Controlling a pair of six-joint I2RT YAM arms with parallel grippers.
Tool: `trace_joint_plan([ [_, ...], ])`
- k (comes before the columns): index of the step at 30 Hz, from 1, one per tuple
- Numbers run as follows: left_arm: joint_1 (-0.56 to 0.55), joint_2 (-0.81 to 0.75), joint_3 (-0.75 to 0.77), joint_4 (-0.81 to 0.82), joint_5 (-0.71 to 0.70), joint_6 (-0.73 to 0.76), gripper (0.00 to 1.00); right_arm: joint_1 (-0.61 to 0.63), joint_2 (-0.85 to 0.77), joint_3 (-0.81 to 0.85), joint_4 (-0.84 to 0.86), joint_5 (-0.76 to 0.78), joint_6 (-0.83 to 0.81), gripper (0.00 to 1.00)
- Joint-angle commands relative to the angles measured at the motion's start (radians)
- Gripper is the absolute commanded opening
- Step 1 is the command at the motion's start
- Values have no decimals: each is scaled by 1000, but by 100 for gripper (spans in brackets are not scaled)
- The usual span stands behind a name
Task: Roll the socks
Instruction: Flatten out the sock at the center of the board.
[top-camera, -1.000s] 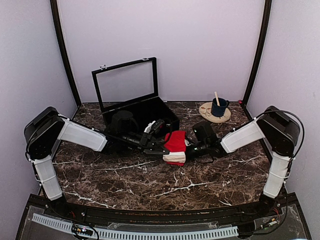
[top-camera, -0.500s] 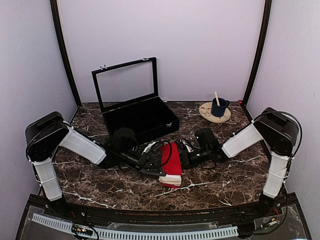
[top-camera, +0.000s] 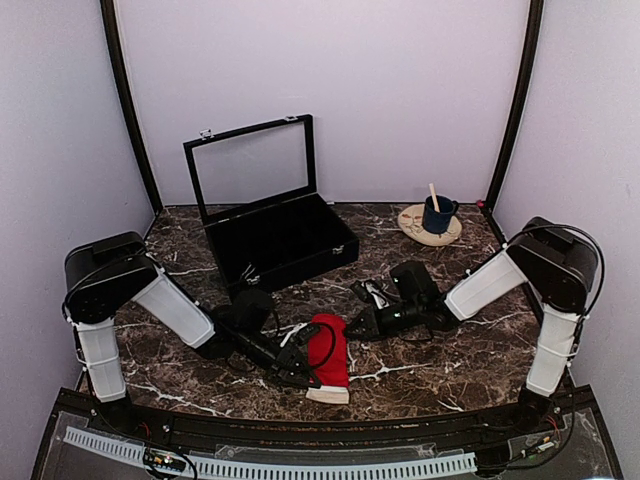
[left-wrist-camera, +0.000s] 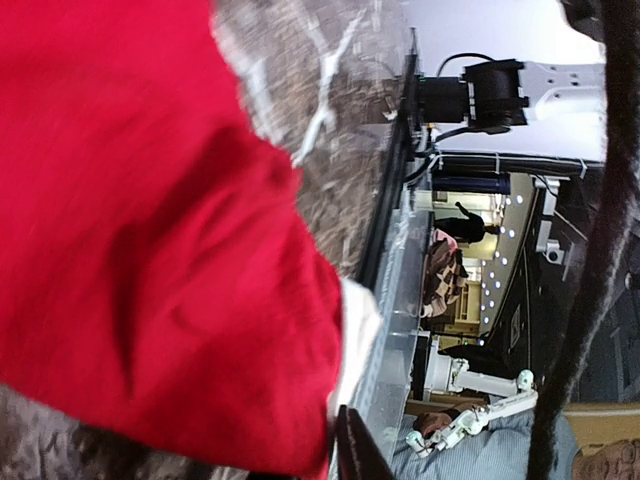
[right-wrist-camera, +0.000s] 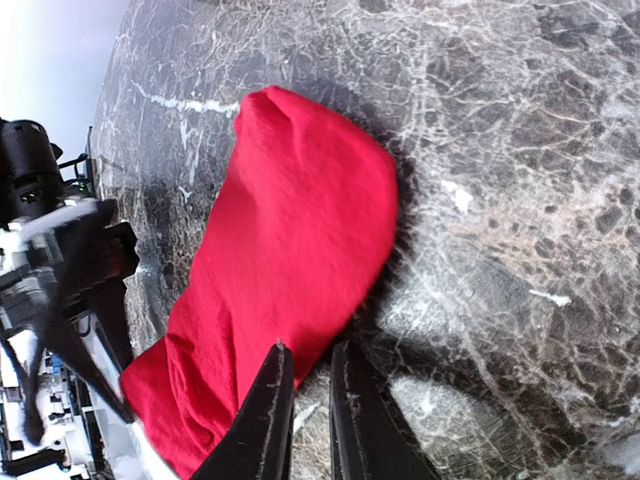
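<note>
You have one marble table (top-camera: 450, 380) filling the lower half of the overhead view. Two arms lie low across it, the left arm (top-camera: 175, 305) reaching in from the lower left and the right arm (top-camera: 490, 280) from the right.

One black case (top-camera: 285, 240) sits at the upper left of centre. Its single glass-paned lid (top-camera: 250, 165) stands up behind it.

The socks (top-camera: 327, 350) show as one red bundle lying flat on the marble at the lower middle. One white band (top-camera: 330, 394) is at the end nearest the bottom edge. You cannot count from here whether one or two are in that bundle.

Your left gripper (top-camera: 300, 368) sits against the bundle's left side. Its wrist view is about half red cloth (left-wrist-camera: 150, 250), and that claw is slightly open.

Your right gripper (top-camera: 357, 325) lies just off the bundle's upper right. In its wrist view the two fingers (right-wrist-camera: 265, 420) are drawn nearly together with only a slit between them. Their tips overlap the edge of the red fabric (right-wrist-camera: 300, 250), and you cannot tell whether they nip it.

At the upper right is one round wooden coaster (top-camera: 412, 228). One blue cup (top-camera: 437, 215) stands on it, with one pale stick (top-camera: 433, 195) in the cup.
</note>
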Motion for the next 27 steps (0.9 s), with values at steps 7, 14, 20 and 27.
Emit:
trace_joint_plan([
  [7, -39, -47, -39, -72, -97, 0, 26, 53, -81, 5, -180, 160, -91, 19],
  [14, -39, -59, 58, -244, -173, 71, 30, 91, -180, 17, -304, 238, -121, 32],
  [20, -37, -52, 89, -286, -209, 74, 31, 133, -294, -48, -338, 254, -93, 38],
  [27, -26, -10, 135, -288, -196, 52, 7, 230, -405, -103, -379, 299, -74, 42],
])
